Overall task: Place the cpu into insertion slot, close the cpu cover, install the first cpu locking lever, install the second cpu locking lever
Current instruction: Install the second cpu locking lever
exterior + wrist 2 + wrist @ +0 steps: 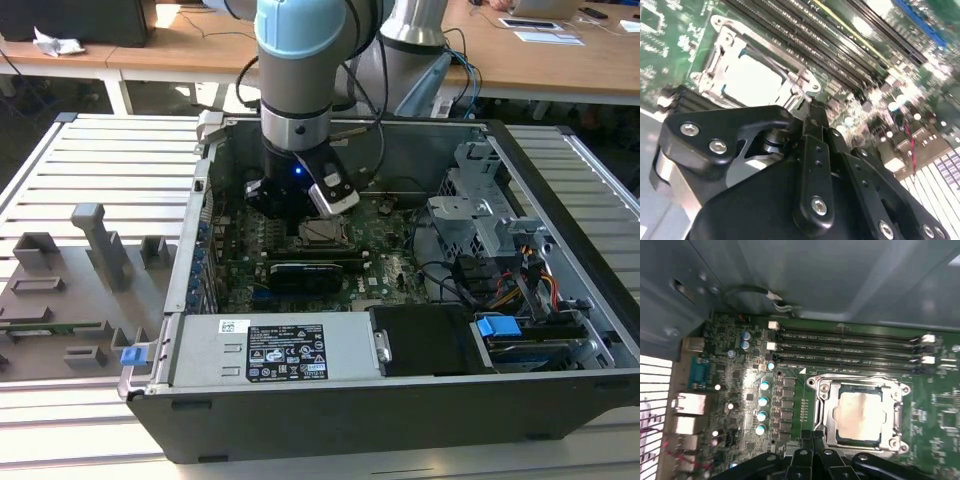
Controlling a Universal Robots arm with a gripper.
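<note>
Black gripper (pixel 812 117) hangs just above the socket, fingers pressed together, holding nothing.

Left to right in the first wrist view: silver rear ports (pixel 690 405), a column of capacitors (pixel 762 407), then the cpu (pixel 860 414) lying flat in the insertion slot (pixel 826 415), framed by the lowered cpu cover (pixel 860 381).

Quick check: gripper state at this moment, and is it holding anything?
Gripper: shut, holding nothing, poised beside the cpu cover, which is closed over the cpu.
</note>
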